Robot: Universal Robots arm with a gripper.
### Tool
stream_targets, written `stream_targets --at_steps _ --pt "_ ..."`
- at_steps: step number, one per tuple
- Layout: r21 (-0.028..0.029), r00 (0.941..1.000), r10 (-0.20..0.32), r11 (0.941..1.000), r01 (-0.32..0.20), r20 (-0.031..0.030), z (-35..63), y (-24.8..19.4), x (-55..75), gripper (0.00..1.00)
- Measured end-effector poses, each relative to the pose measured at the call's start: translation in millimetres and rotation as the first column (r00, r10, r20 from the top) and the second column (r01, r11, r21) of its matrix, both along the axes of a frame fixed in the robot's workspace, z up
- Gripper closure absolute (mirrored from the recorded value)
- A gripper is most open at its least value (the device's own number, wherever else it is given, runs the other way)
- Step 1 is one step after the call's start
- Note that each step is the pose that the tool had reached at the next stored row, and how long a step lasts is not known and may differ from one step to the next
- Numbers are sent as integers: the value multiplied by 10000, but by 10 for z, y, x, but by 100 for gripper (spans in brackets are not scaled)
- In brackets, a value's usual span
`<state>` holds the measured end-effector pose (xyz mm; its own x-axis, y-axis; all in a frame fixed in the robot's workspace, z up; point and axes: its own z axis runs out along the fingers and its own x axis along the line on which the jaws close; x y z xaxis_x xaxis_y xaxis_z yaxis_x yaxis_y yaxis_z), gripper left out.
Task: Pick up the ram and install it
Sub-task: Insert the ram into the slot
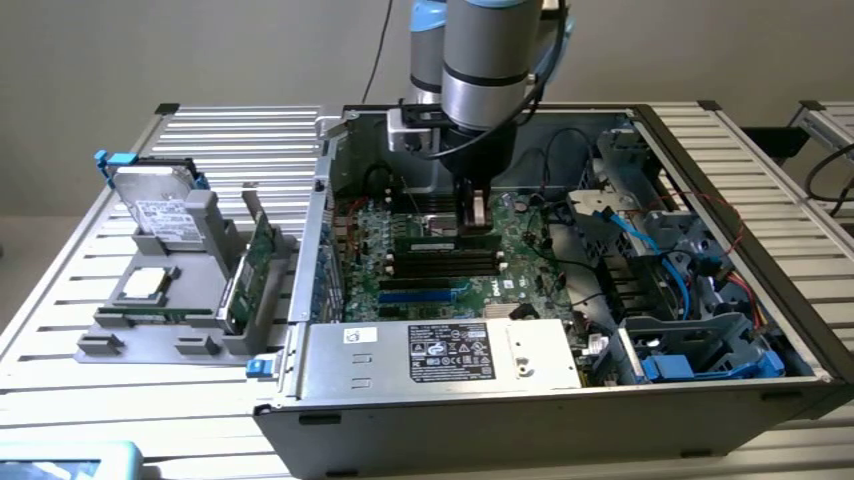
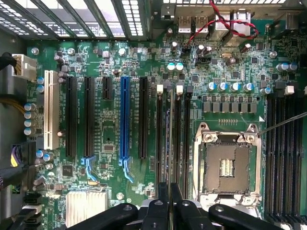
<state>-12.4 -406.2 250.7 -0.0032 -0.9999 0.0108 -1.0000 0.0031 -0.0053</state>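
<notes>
My gripper [image 1: 474, 226] pinches the ram [image 1: 434, 244], which stands on edge directly beneath my fingertips over the black memory slots [image 1: 441, 264]. Whether it is seated is hidden.

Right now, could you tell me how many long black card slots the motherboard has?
3. Two black slots stand side by side between the white slot and the blue slot; a third lies between the blue slot and the memory slots. Others may be hidden.

No legible text except "DELL" on the motherboard — power supply label [image 1: 450, 353] too fine; hard drive label [image 1: 163, 216] likewise.
</notes>
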Motion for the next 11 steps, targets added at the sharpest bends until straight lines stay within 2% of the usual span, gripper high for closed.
stream_targets --at_steps 11 --pt "-49 10000 23 10000 -23 -18 -71 -24 9 87"
